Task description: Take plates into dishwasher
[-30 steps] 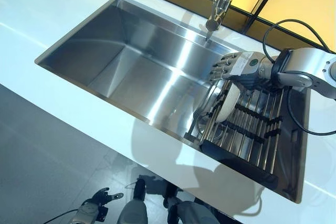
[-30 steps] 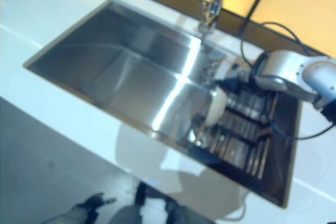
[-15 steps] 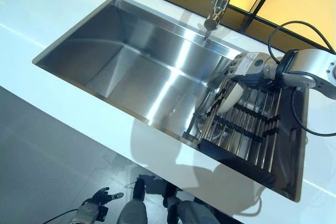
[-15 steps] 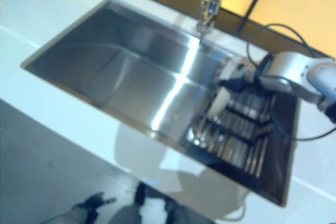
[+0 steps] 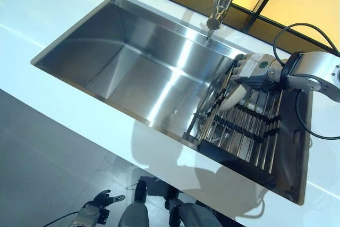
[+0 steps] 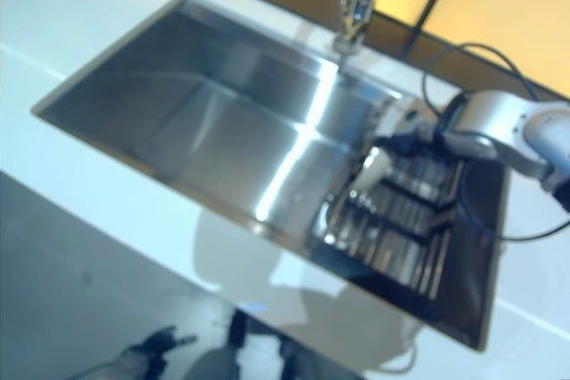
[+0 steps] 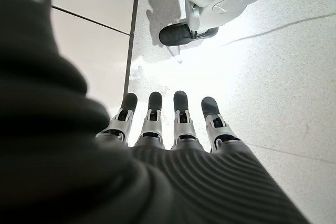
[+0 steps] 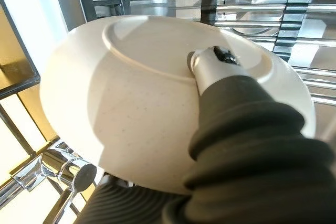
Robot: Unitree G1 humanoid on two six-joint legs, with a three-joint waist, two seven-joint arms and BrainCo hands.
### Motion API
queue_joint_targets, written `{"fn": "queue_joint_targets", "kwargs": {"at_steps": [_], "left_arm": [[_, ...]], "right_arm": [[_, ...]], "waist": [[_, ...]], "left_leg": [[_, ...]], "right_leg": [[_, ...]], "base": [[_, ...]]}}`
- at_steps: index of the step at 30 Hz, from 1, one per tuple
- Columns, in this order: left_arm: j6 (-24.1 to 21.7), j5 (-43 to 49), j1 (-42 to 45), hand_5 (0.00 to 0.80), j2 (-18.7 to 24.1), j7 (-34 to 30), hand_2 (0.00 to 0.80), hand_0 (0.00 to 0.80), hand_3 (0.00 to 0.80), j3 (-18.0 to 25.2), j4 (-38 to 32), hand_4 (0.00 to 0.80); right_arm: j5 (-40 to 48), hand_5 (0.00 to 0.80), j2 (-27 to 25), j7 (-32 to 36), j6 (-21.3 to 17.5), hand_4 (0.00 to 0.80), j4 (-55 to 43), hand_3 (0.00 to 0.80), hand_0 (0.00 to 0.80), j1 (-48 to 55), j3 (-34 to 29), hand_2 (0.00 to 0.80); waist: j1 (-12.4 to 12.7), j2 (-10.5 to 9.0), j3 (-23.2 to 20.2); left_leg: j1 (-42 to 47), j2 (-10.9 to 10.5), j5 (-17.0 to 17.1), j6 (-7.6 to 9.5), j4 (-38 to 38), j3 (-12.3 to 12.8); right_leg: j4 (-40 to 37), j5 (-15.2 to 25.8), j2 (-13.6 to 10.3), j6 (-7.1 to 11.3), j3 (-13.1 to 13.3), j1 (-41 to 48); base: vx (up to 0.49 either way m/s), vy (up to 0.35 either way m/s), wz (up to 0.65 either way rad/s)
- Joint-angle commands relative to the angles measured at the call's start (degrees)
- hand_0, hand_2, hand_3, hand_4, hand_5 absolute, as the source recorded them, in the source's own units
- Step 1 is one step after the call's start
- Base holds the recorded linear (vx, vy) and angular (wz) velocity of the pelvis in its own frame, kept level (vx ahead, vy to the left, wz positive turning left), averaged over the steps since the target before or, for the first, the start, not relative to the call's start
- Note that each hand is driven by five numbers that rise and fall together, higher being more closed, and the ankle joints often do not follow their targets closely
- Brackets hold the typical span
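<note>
The right hand [image 5: 249, 70] is clamped on a plate [image 8: 157, 98]: in its wrist view the thumb presses against the plate's underside, and the plate fills most of that view. The plate is held on edge over the far left corner of the rack [image 5: 249, 131], which spans the right end of the sink [image 5: 133, 67]. Whether the plate's lower edge touches the rack bars cannot be told.

Task status, as a judgement: early. One plate is gripped at the rack and has not been carried away. No dishwasher shows in any view, so the whole transfer and loading is left to do. No other plate is visible on the rack.

The left hand [image 7: 168, 124] hangs low beside the body, fingers straight and apart, holding nothing, above the floor [image 7: 273, 77].

Surface and room: the bench [image 5: 64, 110] is white and glossy. The sink is stainless steel, its basin bare. A chrome tap [image 5: 220, 1] stands at the far rim. Yellow panels in dark frames run behind it. The floor is grey tile.
</note>
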Motion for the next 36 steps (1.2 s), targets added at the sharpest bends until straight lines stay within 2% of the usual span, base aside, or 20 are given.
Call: {"fn": "queue_joint_targets", "kwargs": {"at_steps": [1,7,11,15,17,21,23,25,27,28,29,30,32,34,35,36], "left_arm": [[-1.2,-0.5,0.5,0.0,2.4,0.3,0.0,0.0,0.0,0.3,-0.8,0.0],[-1.4,0.3,1.0,0.0,2.2,0.0,0.0,0.0,0.0,0.6,-0.2,0.0],[-1.8,0.3,1.3,0.0,2.1,0.0,0.0,0.0,0.0,0.8,0.5,0.0],[-1.9,0.2,1.7,0.0,2.3,0.0,0.0,0.0,0.0,1.2,1.0,0.0],[-2.0,0.2,1.8,0.0,2.4,-0.1,0.0,0.0,0.0,1.6,1.3,0.0],[-1.6,0.4,2.1,0.0,3.1,-0.3,0.0,0.0,0.0,2.0,2.5,0.0],[-1.4,1.2,2.5,0.0,3.1,-0.7,0.0,0.0,0.0,1.9,2.8,0.0],[-1.6,2.2,2.9,0.0,3.4,-0.9,0.0,0.0,0.0,1.6,4.1,0.0],[-1.8,2.4,3.1,0.0,3.0,-1.0,0.0,0.0,0.0,1.6,5.6,0.0],[-1.9,2.7,3.2,0.0,2.7,-0.9,0.0,0.0,0.0,1.5,6.1,0.0],[-1.9,2.4,3.3,0.0,2.7,-0.7,0.0,0.0,0.0,1.3,6.4,0.0],[-0.8,2.9,3.1,0.0,2.1,-1.0,0.0,0.0,0.0,0.9,6.4,0.0],[-0.2,3.2,2.7,0.0,1.4,-1.5,0.0,0.0,0.0,0.4,6.9,0.0],[0.5,3.3,2.3,0.0,1.0,-2.1,0.0,0.0,0.0,0.2,7.0,0.0],[0.7,3.5,2.3,0.0,0.9,-2.4,0.0,0.0,0.0,0.1,7.1,0.0],[0.6,2.7,2.6,0.0,0.7,-2.2,0.0,0.0,0.0,0.0,7.0,0.0]], "right_arm": [[-2.5,0.8,-2.2,-4.2,-0.4,0.8,0.4,0.8,0.8,-2.7,-1.4,0.8],[-10.4,0.8,-4.5,-8.9,-4.7,0.8,2.1,0.8,0.8,-3.8,-1.0,0.8],[-14.5,0.8,-5.9,-13.0,-6.1,0.8,4.8,0.8,0.8,-6.1,0.5,0.8],[-19.1,0.8,-8.2,-19.1,-6.5,0.8,7.4,0.8,0.8,-9.2,2.6,0.8],[-20.8,0.8,-9.2,-21.9,-5.9,0.8,9.1,0.8,0.8,-11.0,3.7,0.8],[-22.3,0.8,-13.3,-28.9,-2.2,0.8,14.6,0.8,0.8,-18.0,8.3,0.8],[-19.8,0.8,-14.8,-29.7,0.9,0.8,15.2,0.8,0.8,-20.4,9.7,0.8],[-11.7,0.8,-16.5,-33.0,6.0,0.8,16.8,0.8,0.8,-23.2,10.6,0.8],[1.2,0.8,-17.5,-37.5,12.0,0.8,16.4,0.8,0.8,-21.6,5.6,0.8],[6.1,0.8,-17.7,-39.8,14.9,0.8,15.7,0.8,0.8,-18.9,1.1,0.8],[9.1,0.8,-17.7,-40.5,15.8,0.8,15.4,0.8,0.8,-17.7,-1.2,0.8],[21.6,0.8,-18.2,-44.1,18.4,0.8,14.7,0.8,0.8,-12.4,-10.2,0.8],[37.4,0.8,-18.3,-46.9,19.2,0.8,15.4,0.8,0.8,-4.3,-23.0,0.8],[49.0,0.8,-16.8,-45.2,19.9,0.8,16.3,0.8,0.8,7.1,-38.4,0.8],[59.5,0.8,-15.1,-41.5,21.1,0.8,16.4,0.8,0.8,13.5,-46.4,0.8],[64.7,0.8,-12.9,-39.6,21.3,0.8,15.6,0.8,0.8,18.4,-52.5,0.8]], "waist": [[0.3,-3.09,-0.1],[-0.2,-3.46,-1.4],[-0.7,-3.42,-2.0],[-1.5,-3.33,-2.9],[-2.0,-3.32,-3.3],[-3.6,-3.41,-4.8],[-4.2,-3.15,-5.3],[-4.7,-3.11,-6.0],[-5.6,-2.25,-6.5],[-5.9,-1.9,-6.9],[-6.0,-1.81,-7.1],[-6.7,-0.95,-7.9],[-7.6,0.42,-9.0],[-8.4,1.59,-10.1],[-8.7,1.98,-10.6],[-8.9,2.51,-11.0]], "left_leg": [[0.4,-2.3,-7.5,4.11,1.6,7.6],[1.4,-3.0,-9.2,5.25,2.8,8.0],[2.0,-3.5,-10.1,5.97,3.3,8.3],[3.1,-3.9,-10.9,6.99,3.6,9.0],[3.4,-4.0,-10.9,7.29,3.5,9.3],[4.9,-4.2,-10.6,7.66,2.5,9.8],[5.3,-4.2,-10.4,7.55,2.1,10.2],[6.4,-4.0,-9.9,7.13,0.8,11.3],[7.2,-3.7,-9.9,6.92,-0.3,13.1],[7.1,-3.6,-10.1,6.99,-0.3,14.1],[7.1,-3.4,-10.1,6.98,-0.3,14.6],[7.2,-3.0,-10.5,7.1,-0.3,16.3],[7.3,-2.5,-10.8,7.18,-0.3,18.1],[7.5,-1.9,-11.2,7.14,-0.3,19.8],[7.7,-1.6,-11.6,7.17,-0.3,20.8],[8.2,-1.2,-12.0,6.95,-0.3,21.2]], "right_leg": [[1.5,-9.0,1.9,2.2,3.0,4.0],[2.4,-9.0,1.3,2.85,4.3,4.7],[3.1,-8.7,0.9,3.54,5.6,4.8],[4.2,-7.7,0.3,4.99,7.4,4.6],[4.8,-7.2,0.1,5.58,8.2,4.3],[6.5,-5.6,-0.5,7.3,9.9,2.9],[6.6,-4.8,-0.7,7.93,10.2,2.4],[5.7,-3.1,-0.8,9.07,9.6,1.9],[6.5,-1.6,-0.8,10.36,8.3,0.5],[7.2,-1.3,-1.0,10.82,7.0,0.0],[7.5,-1.4,-1.2,10.93,6.1,0.0],[9.2,-1.9,-1.9,11.25,3.2,0.1],[12.1,-2.9,-2.9,10.92,0.6,0.4],[14.0,-4.8,-4.0,10.07,-1.6,1.8],[15.2,-5.4,-4.8,9.67,-3.0,2.5],[16.0,-6.2,-5.7,9.88,-3.5,3.6]], "base": [[-0.011,0.105,-0.07],[-0.002,0.133,-0.08],[-0.017,0.179,-0.21],[-0.041,0.241,-0.28],[-0.064,0.261,-0.29],[-0.066,0.28,-0.36],[-0.032,0.216,-0.31],[-0.033,0.17,-0.41],[-0.042,0.145,-0.69],[-0.026,0.094,-0.59],[-0.001,0.092,-0.52],[0.016,0.064,-0.53],[0.053,0.059,-0.64],[0.084,0.023,-0.5],[0.122,0.01,-0.37],[0.128,-0.003,-0.46]]}}
